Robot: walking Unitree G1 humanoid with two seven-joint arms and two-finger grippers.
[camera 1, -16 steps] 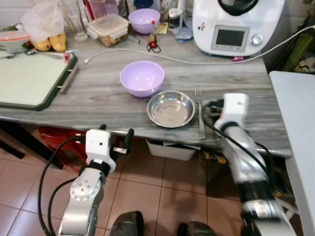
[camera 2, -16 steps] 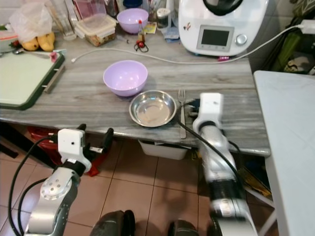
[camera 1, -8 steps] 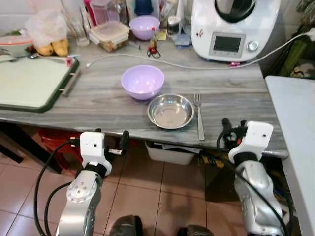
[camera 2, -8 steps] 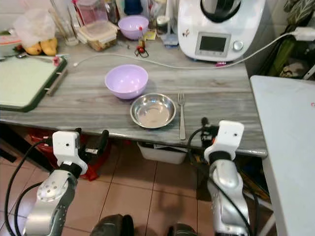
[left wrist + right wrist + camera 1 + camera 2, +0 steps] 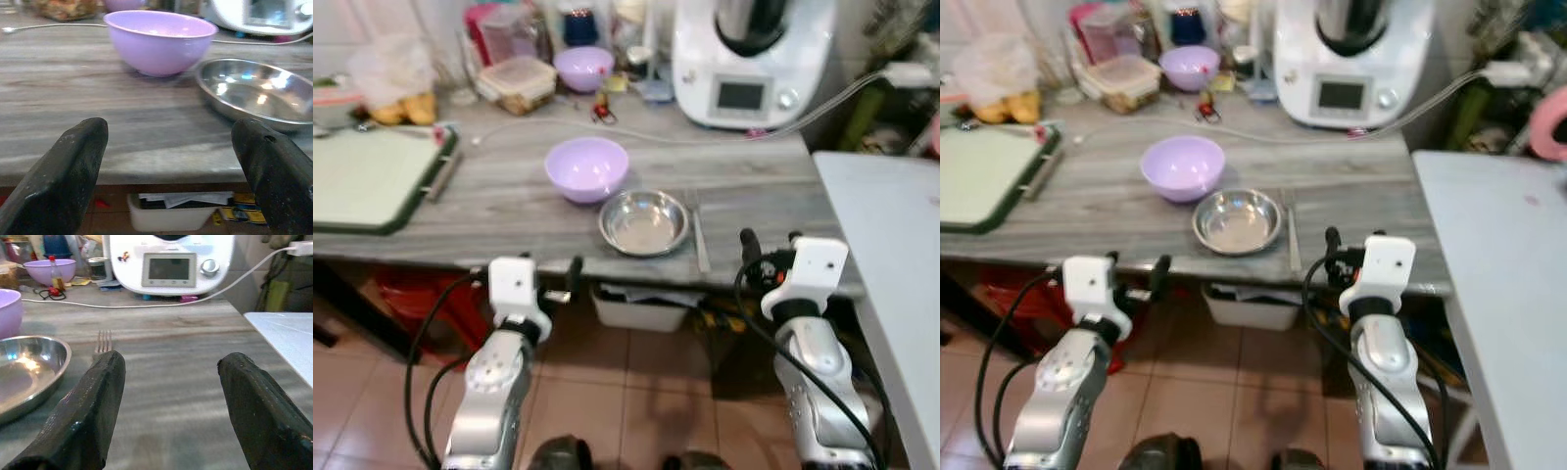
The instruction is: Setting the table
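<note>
Place setting on the grey table (image 5: 489,206): steel dish (image 5: 644,221) at the near edge, purple bowl (image 5: 586,168) just behind-left of it, fork (image 5: 699,242) just right. Right gripper (image 5: 766,257) and left gripper (image 5: 548,286) hang off the table edge, fingers apart, empty. Judgement: square the fork parallel to the dish; approach low and slowly, avoid nudging the dish.

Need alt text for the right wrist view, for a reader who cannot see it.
The right gripper, its two black fingers spread open and empty, sits low at the edge of a grey wood-grain table. Ahead lie a fork beside a steel bowl, with a white kitchen machine and a small purple bowl at the back.
</note>
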